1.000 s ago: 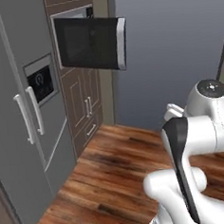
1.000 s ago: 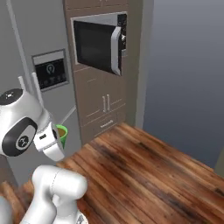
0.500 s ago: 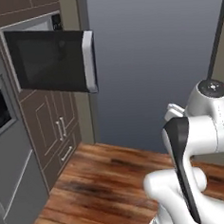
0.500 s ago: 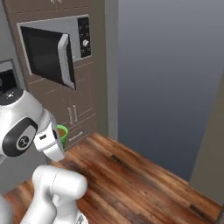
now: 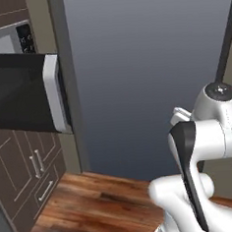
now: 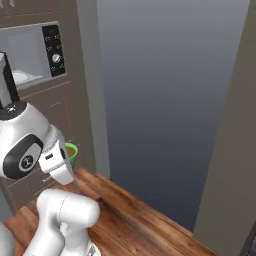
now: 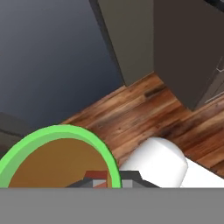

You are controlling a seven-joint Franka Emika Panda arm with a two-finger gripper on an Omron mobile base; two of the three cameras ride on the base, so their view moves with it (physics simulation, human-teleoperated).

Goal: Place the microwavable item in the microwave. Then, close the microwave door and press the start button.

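Base swung right; microwave door (image 5: 22,93) cropped.

You've got wood plank floor (image 5: 95,198) underfoot | brown cabinet drawers (image 5: 29,179) w/ silver handles lower left | dark grey wall (image 6: 165,100) ahead | tan pillar (image 6: 227,150) right.
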